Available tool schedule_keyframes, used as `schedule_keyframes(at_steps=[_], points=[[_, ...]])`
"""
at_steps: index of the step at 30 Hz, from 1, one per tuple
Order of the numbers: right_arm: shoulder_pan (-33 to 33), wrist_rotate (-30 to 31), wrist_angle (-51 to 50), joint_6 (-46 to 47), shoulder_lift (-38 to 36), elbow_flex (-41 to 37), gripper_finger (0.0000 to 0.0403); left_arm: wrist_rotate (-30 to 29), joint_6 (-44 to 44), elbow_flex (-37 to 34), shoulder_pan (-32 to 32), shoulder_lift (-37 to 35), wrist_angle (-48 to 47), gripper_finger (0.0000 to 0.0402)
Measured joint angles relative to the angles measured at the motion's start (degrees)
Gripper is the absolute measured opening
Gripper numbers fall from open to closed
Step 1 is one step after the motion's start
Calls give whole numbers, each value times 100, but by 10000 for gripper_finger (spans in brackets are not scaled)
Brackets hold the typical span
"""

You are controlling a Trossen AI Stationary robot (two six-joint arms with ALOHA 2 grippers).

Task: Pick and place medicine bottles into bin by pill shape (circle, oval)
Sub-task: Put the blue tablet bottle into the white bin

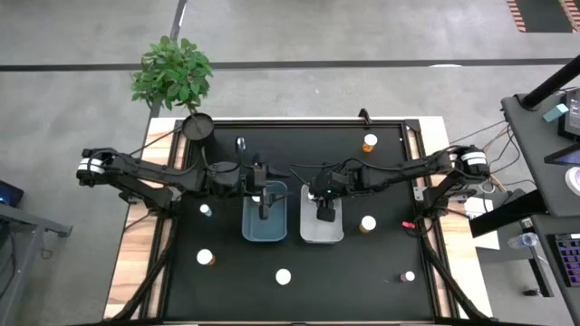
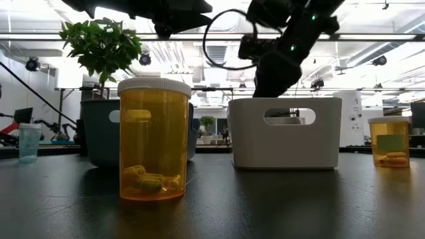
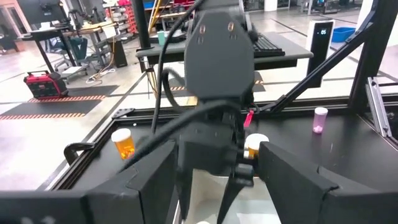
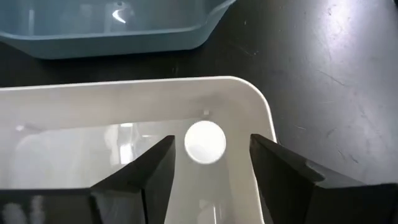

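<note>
A black table [image 1: 381,272] fills my overhead feed, a potted plant [image 1: 172,74] at its far left corner. My right tool [image 4: 208,163] hangs over the white bin [image 4: 245,93], fingers spread, a white-capped bottle [image 4: 205,142] showing between them down in the bin, not gripped. My left tool [image 1: 263,206] hovers open over the blue bin [image 1: 249,226]. Other medicine bottles stand scattered across the table; an orange one [image 2: 153,139] sits closest to the low camera.

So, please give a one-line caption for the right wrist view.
Right gripper jaws open above a white-capped bottle in the white bin, blue bin beside.
</note>
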Motion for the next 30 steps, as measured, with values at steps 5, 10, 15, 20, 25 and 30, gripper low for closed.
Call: schedule_keyframes(at_steps=[5,10,15,20,25,30], points=[[127,2,-551,166,-567,-9,187,-132,-269,-6,1,1,-60,211],[359,11,-790,387,-1338,-225,184,-216,-426,-17,0,3,-67,211],[665,5,-787,398,-2161,-617,184,-620,-725,-20,1,3,-109,211],[866,7,-680,400,-2891,-1066,184,-1175,-1534,94,129,1,-922,210],[875,13,-522,327,-3546,-1485,184,-1276,-2542,277,618,-8,-2055,210],[875,16,90,-47,-4042,-1850,184,-1286,-3674,566,1440,9,-3573,210]])
